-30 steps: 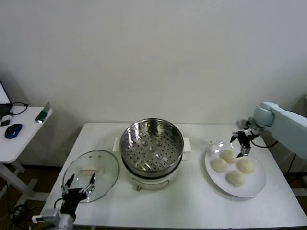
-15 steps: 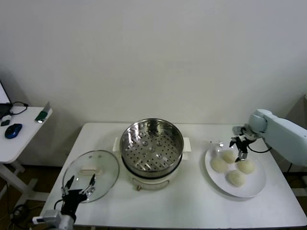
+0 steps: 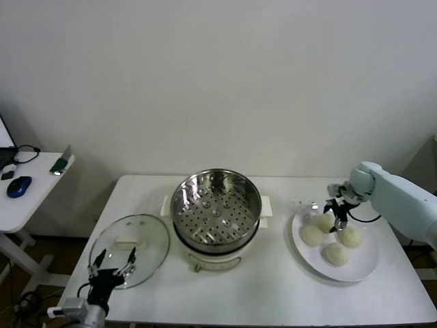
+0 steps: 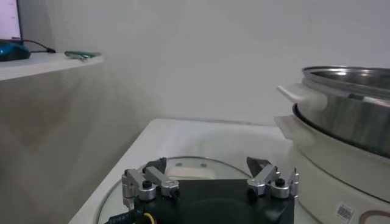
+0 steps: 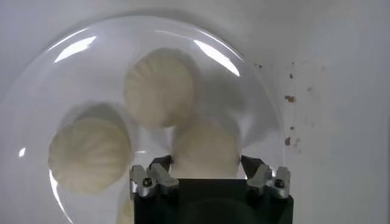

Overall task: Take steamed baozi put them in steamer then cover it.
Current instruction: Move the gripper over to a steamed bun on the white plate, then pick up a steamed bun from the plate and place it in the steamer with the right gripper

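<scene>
A round glass lid point(image 3: 130, 249) is lying flat on the white table point(image 3: 259, 294), near its front left corner. A white plate point(image 3: 360, 268) is sitting toward the right end. On a side table point(image 3: 20, 205) at far left, a blue mouse point(image 3: 19, 185) is resting.

The right gripper point(image 3: 334, 217) has come down from above the far edge of the plate point(image 3: 362, 269) and now sits low over the bun point(image 3: 326, 222) nearest the wall, its fingers point(image 5: 159, 172) drawn in on either side of that bun, and its arm reaches further in over the table.
</scene>
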`<control>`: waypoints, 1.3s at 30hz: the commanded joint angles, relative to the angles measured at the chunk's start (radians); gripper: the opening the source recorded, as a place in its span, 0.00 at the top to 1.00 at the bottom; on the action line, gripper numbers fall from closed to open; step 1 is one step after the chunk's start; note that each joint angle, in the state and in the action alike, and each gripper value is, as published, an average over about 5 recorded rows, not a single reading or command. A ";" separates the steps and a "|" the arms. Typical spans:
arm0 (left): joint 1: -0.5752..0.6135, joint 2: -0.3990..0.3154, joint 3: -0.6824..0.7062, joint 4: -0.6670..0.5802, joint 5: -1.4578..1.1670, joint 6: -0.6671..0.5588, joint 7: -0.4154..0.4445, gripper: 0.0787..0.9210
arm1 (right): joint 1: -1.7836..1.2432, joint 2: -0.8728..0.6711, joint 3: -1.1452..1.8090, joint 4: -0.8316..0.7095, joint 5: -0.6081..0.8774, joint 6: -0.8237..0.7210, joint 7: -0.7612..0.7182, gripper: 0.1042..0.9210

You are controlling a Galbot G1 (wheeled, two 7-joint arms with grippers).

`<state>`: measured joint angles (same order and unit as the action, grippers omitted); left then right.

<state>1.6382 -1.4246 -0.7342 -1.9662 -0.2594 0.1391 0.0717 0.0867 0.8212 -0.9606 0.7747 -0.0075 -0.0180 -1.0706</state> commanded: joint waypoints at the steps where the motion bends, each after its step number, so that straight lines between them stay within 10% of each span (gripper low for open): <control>1: -0.001 -0.001 0.001 -0.001 0.002 0.001 0.000 0.12 | -0.012 0.006 0.017 -0.009 -0.018 0.000 0.005 0.25; 24: -0.006 0.007 -0.002 -0.003 0.007 -0.006 0.000 0.12 | 0.731 0.084 -0.454 0.318 0.316 0.353 -0.091 0.28; 39: -0.007 0.014 -0.009 -0.023 0.009 -0.012 -0.002 0.12 | 0.759 0.412 -0.431 0.496 0.138 0.602 -0.045 0.29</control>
<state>1.6317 -1.4108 -0.7439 -1.9891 -0.2509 0.1268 0.0696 0.7927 1.1116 -1.3627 1.1898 0.1720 0.4767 -1.1170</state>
